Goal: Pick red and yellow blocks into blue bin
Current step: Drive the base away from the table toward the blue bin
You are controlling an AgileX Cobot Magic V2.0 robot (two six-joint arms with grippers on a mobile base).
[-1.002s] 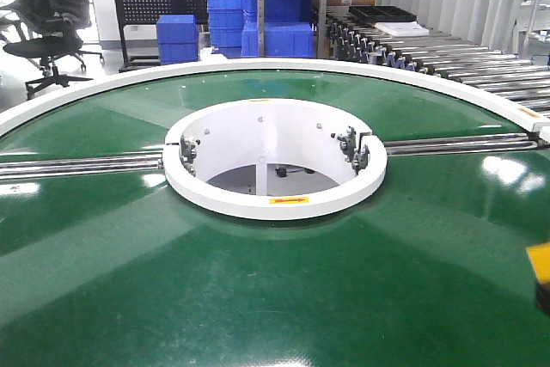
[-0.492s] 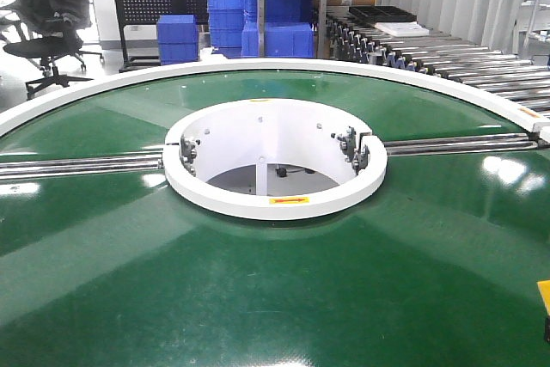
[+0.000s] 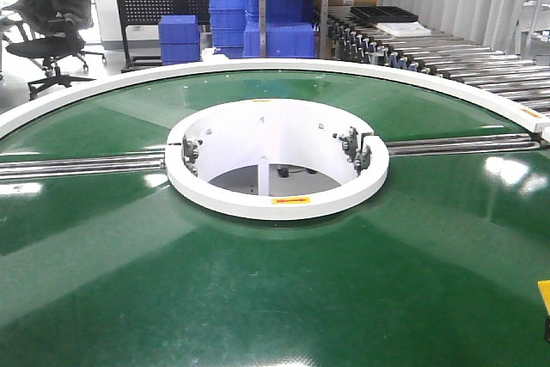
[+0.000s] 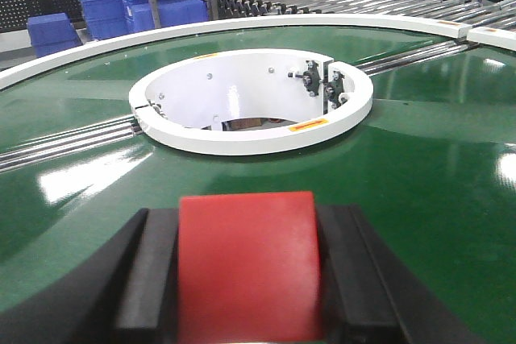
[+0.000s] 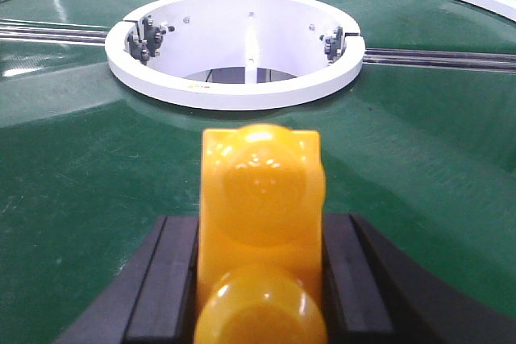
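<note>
Left wrist view. The left gripper [image 4: 246, 275] is seen from behind, its black jaws pinched on a plain red plastic cube [image 4: 248, 255], with one jaw pressed flat against each side face. The cube's top face is smooth and fills the gap between the jaws. The cube is lifted clear of the surface.

Right wrist view. The right gripper [image 5: 260, 279] is closed the same way on a longer yellow plastic brick [image 5: 260, 199]. The brick is gripped by its long sides and two round studs are shown on top, one behind the other. Its far end is pushed out past the jaw tips.

Front view. A corner of the yellow brick is caught at the right edge of the frame, low down, over the round glossy green worktop [image 3: 258, 298]. The left gripper is out of frame here.

Surroundings. A raised white ring [image 3: 275, 204] is set at the middle of the worktop, around an open well. Steel rails [image 3: 77, 165] are run outward from the ring to left and right. Both grippers are held well apart from the ring, on the near side of it. Beyond the worktop, stacked blue plastic crates [image 3: 228, 15], a black office chair [image 3: 51, 6] and a metal roller conveyor [image 3: 447, 58] are noted.
</note>
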